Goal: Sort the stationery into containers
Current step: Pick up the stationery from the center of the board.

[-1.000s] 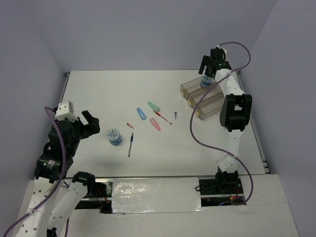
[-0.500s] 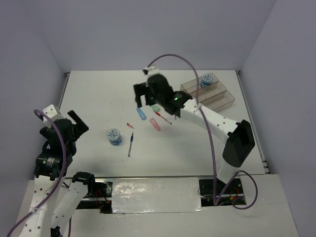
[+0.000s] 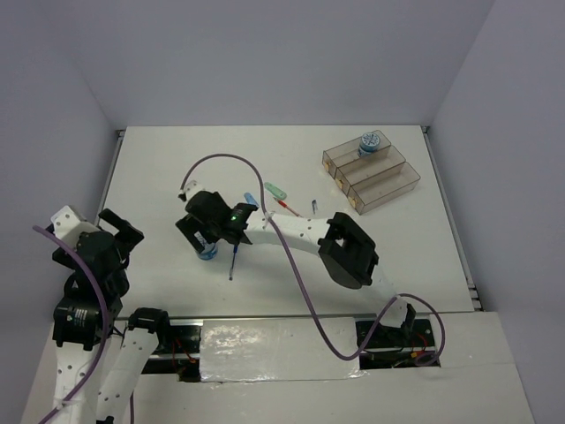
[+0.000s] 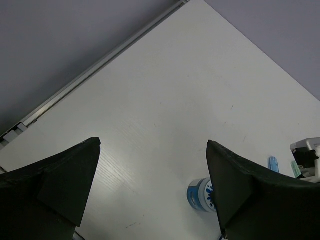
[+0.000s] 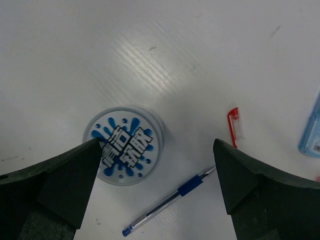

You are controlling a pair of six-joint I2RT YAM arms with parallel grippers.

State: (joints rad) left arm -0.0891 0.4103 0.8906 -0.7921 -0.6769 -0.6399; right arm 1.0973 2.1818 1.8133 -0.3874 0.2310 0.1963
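Out across the table (image 3: pixel 159 168) with the right gripper (image 5: pixel 156 145), jaws spread wide, nothing between them. Directly below, a shade toward one finger: a round blue-and-white lidded tub (image 5: pixel 125 152), standing on the white surface, rim tucked partly behind that finger in the wrist view. Touching or not, cannot tell. Just beside the tub, a blue pen (image 5: pixel 170 202) lying slantwise. Near its tip, a small red bit (image 5: pixel 236 125). At the frame edge, a light blue flat piece (image 5: pixel 312 127). From overhead: green flat piece (image 3: pixel 276 190) and red pen (image 3: pixel 287 208) close together on the far side of the arm. Over at the far right, three clear brown-tinted bins (image 3: pixel 388 181) in a stepped row, well apart from the loose items, with a second tub sitting in the farthest one. Down at the near left, the left gripper (image 4: pixel 152 145), raised off the table, jaws wide apart as well, holding nothing.
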